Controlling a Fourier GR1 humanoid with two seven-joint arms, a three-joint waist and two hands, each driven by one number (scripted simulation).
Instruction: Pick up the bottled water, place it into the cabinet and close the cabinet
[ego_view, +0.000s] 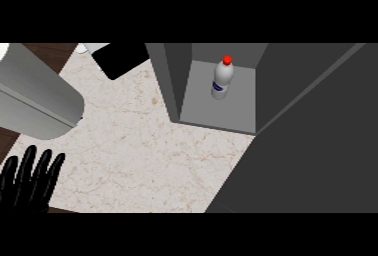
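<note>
The bottled water (222, 79), white with a red cap and a blue label, stands upright inside the grey cabinet (221, 112), on its shelf floor. The cabinet's dark grey door (310, 150) is swung out and fills the right part of the view, leaving the compartment uncovered. My left hand (29, 180) shows at the lower left edge, black, fingers straight and pointing up, far from the bottle and holding nothing. My right hand does not show anywhere in the view.
The marble counter top (140, 155) spreads between my hand and the cabinet. A large grey rounded body (33, 97) lies at the left. A black flat object (122, 57) rests at the back beside the cabinet's left wall.
</note>
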